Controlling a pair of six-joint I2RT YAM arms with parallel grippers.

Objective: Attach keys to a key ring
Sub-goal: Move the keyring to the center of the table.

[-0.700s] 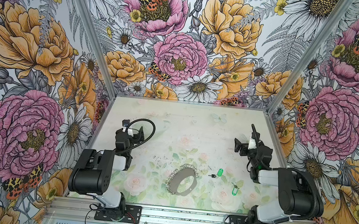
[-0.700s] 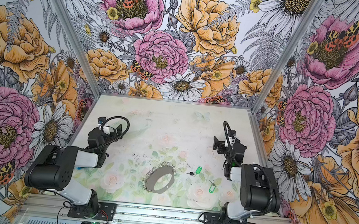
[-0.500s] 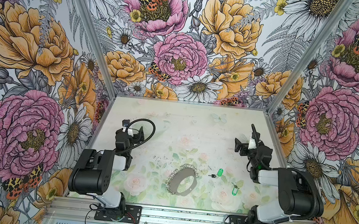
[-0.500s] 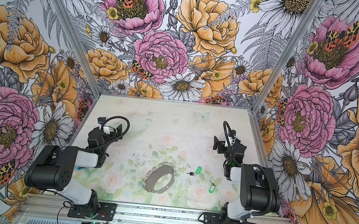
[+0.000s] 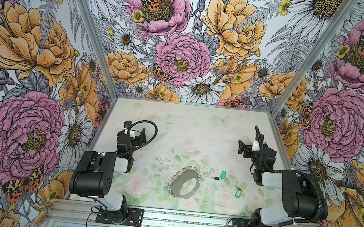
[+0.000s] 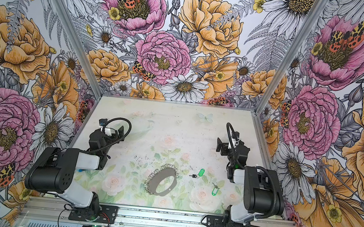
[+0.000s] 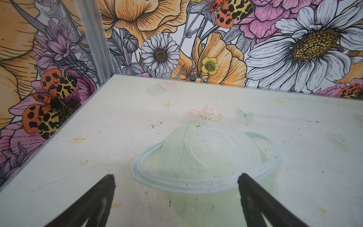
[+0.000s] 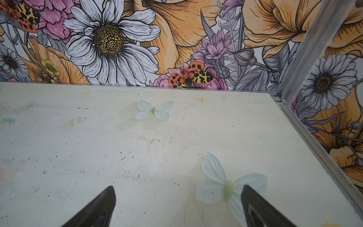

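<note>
Nothing has moved: left end effector [image 7: 175, 176] and right end effector [image 8: 178, 187] stay wide open, empty, well apart from the key ring [image 5: 184, 183]; keys [image 5: 223, 175] beside it lie untouched.

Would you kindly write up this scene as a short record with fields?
key ring: flat on the table, between the arms
far key: green tag, beside the ring on its right, apart from it
near key: green tag, further right, towards the right arm's base
left gripper: open, empty, over bare table
right gripper: open, empty, over bare table
progress: no key attached yet
</note>
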